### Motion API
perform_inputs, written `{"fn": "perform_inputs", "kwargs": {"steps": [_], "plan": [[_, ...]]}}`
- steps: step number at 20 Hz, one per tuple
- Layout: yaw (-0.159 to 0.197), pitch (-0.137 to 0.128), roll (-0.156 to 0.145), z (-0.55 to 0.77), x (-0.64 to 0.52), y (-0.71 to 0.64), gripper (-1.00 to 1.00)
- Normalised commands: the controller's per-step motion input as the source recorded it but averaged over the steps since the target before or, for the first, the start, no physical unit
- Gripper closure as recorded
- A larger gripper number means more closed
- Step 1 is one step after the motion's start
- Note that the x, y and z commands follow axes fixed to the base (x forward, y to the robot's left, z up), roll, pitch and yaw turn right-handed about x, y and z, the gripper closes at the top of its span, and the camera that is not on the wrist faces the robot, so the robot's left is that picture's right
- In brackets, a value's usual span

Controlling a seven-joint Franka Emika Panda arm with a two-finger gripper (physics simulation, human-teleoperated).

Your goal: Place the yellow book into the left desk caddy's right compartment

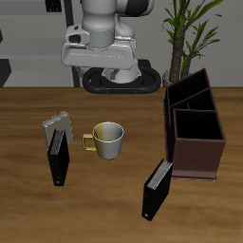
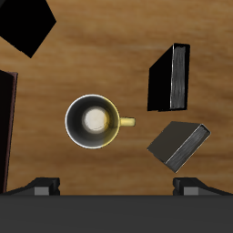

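Observation:
The yellow book (image 1: 57, 124), thin with a greyish mottled cover, stands on the table beside the mug; it also shows in the wrist view (image 2: 179, 144). A black book (image 1: 59, 161) stands just in front of it, nearer the table's front edge. The left desk caddy (image 1: 195, 128), a dark maroon open box with dividers, stands across the table beyond the mug; only its edge shows in the wrist view (image 2: 7, 127). My gripper (image 1: 100, 59) hangs high above the table's back, far from the book. In the wrist view the gripper (image 2: 116, 187) is open and empty, its fingers (image 2: 44, 187) wide apart.
A yellowish mug (image 1: 107, 140) stands between the books and the caddy, straight under the wrist camera (image 2: 91, 120). A second black book (image 1: 157, 188) stands near the front edge, close to the caddy. A potted plant (image 1: 190, 33) stands behind the caddy.

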Motion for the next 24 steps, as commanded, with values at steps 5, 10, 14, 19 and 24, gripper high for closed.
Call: {"fn": "perform_inputs", "kwargs": {"steps": [5,10,14,19,24], "plan": [[-0.023,-0.013,-0.068,-0.06,-0.09,-0.60,-1.00],[-0.041,-0.037,-0.065,0.03,-0.09,-0.48,-1.00],[-0.040,-0.016,-0.046,-0.10,-0.09,-0.29,-1.00],[-0.034,0.001,-0.025,-0.25,-0.04,-0.24,-1.00],[-0.029,0.017,-0.031,-0.41,0.03,-0.21,-1.00]]}}
